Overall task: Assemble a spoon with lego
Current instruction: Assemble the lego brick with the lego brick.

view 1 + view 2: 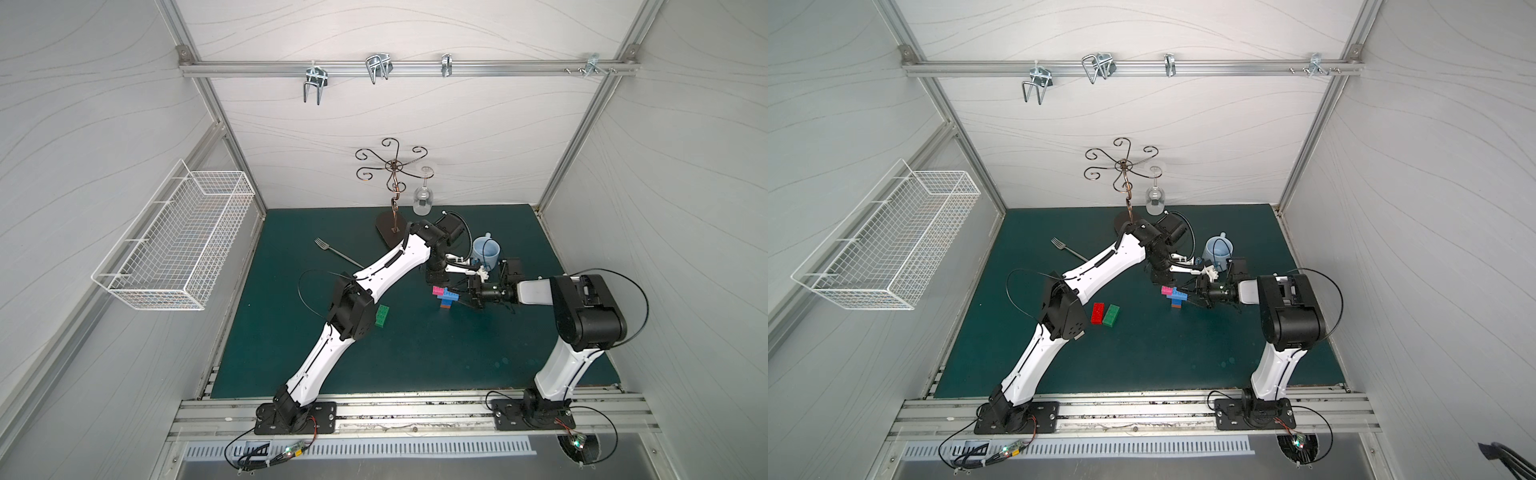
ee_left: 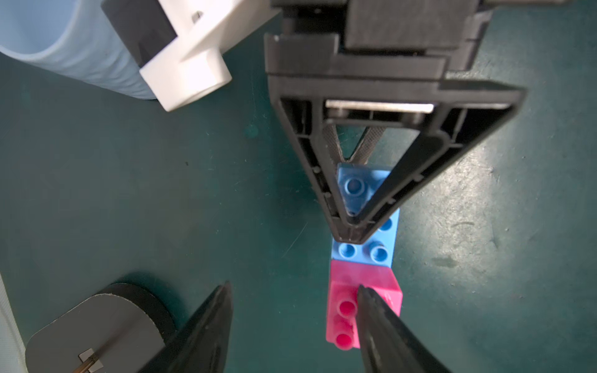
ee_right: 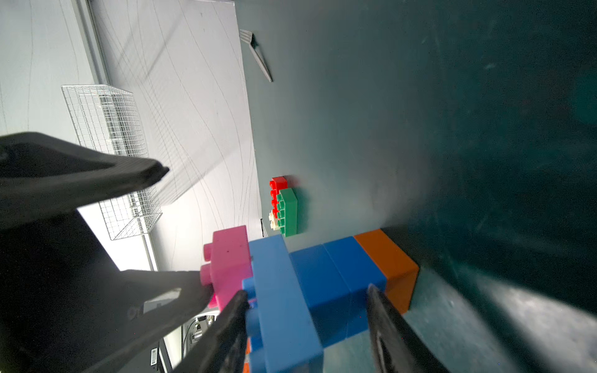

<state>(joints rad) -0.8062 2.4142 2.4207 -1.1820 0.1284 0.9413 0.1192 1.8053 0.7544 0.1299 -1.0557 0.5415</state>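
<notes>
so the left arm (image 1: 386, 270) arches over the dark green table (image 1: 415, 357), wrist bent straight down; the right arm (image 1: 582, 307) reaches in low, sideways; they meet mid-table at the half-built lego spoon (image 1: 1178, 296), an upright orange, blue, light blue and pink brick stack; left gripper (image 2: 294, 289) jaws wide, one finger touching the pink square brick (image 2: 355, 279); right gripper (image 3: 305, 290) jaws bracket the stack, can't tell if they pinch it; metal fork (image 1: 336, 252) half under the left arm; a white brick (image 3: 274, 222) barely peeks past the red long brick (image 3: 279, 183) and green long brick (image 3: 289, 211) in the right wrist view
</notes>
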